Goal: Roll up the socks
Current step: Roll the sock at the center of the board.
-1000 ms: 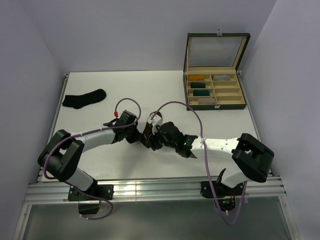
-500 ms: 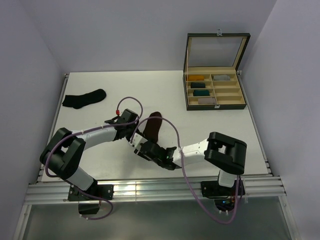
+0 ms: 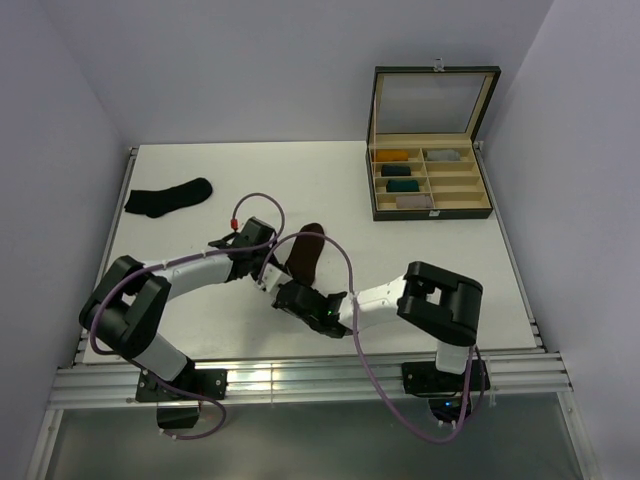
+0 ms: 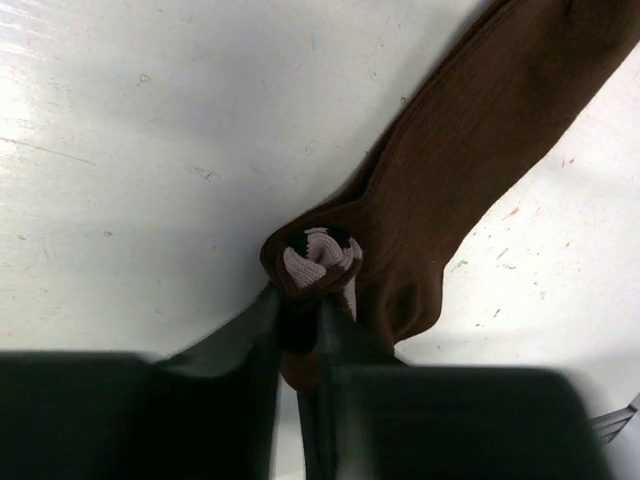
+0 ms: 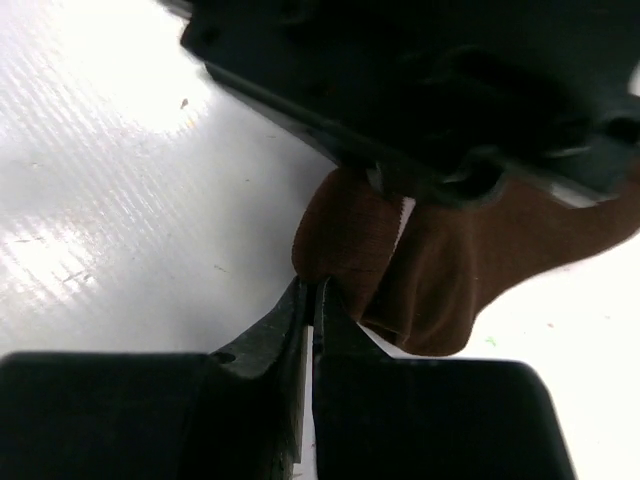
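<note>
On the worktop (image 3: 200, 190) I see left gripper (image 4: 298, 312) and right gripper (image 5: 310, 296) both pinching, seemingly, the brown sock (image 4: 480, 150) by its cuff, its length running away.

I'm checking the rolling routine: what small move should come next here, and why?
Probably tip the started roll one turn toward the toe. The left pincer grips the dark brown ribbed fabric sock at its curled striped cuff, the right pincer is closed on fabric beside it, and the rest lies flat, unrolled.

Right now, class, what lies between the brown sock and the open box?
Only bare table separates brown sock and box, seen from the top view.
</note>
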`<state>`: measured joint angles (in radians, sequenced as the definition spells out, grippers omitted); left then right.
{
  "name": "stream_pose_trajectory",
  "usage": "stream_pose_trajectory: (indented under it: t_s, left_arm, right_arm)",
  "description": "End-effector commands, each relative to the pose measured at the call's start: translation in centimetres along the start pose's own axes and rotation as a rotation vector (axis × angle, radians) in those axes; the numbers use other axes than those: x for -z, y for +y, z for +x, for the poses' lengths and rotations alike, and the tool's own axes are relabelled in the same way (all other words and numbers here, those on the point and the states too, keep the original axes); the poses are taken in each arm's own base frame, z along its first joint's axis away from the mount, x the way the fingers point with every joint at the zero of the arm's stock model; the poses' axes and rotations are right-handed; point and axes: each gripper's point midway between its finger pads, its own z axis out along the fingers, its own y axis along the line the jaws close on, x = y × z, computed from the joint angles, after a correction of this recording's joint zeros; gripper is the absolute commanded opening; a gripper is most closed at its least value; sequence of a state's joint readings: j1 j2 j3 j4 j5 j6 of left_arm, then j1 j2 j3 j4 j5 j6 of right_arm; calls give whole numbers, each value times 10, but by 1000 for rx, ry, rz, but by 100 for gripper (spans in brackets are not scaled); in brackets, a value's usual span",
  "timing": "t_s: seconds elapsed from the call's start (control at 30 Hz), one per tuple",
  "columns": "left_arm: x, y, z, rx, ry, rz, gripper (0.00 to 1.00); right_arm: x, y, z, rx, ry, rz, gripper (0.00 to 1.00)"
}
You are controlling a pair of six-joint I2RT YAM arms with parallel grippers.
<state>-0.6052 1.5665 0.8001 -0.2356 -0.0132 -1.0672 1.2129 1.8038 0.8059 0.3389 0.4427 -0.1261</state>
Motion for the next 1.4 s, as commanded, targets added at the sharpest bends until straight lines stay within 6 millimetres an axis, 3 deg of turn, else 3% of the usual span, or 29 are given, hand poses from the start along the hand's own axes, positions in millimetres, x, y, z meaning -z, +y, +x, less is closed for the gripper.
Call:
stream_pose_trajectory:
  t_s: [0.0,0.1,0.13,0.2,0.23,0.33,0.37,0.43,0.47,0.7,0.93,1.27,1.37]
  left_arm:
    - [7,3,7,0,14,15,29]
    - [11,1,6,23,-1,40,43]
    - [11,4,7,37,-2,41,46]
    - [16,0,4,50,-18,69,58]
    - [16,5,1,63,-45,54,60]
    - [22,6,-4,94,-84,79,70]
    - [27,4,-7,106,-101,96,72]
    - [29,7,-8,134,-123,110,78]
    - [33,5,-9,141,-134,132,79]
    - [35,2,-5,160,-135,194,80]
    - [28,-6,-5,177,-120,219,79]
    - [8,1,-7,187,-121,144,70]
    - [4,8,-6,194,-123,112,62]
  right_arm:
    - [7,10,-6,-123,5,-139,0]
    - [15,7,-12,-242,0,-246,0]
    - [14,-3,-11,-294,3,-253,0]
    - [21,-1,-15,-347,-8,-352,0]
    - [19,-10,-13,-395,-4,-360,0]
    - [24,-5,-17,-475,-2,-494,0]
    - [23,-13,-18,-511,-6,-516,0]
    - [27,-4,-22,-576,-10,-644,0]
    - [24,-12,-21,-614,-4,-661,0]
    - [18,-5,-12,-747,81,-854,0]
    - [8,-15,-11,-778,101,-872,0]
    - [2,-22,-14,-776,120,-863,0]
    - [1,-23,-15,-777,121,-862,0]
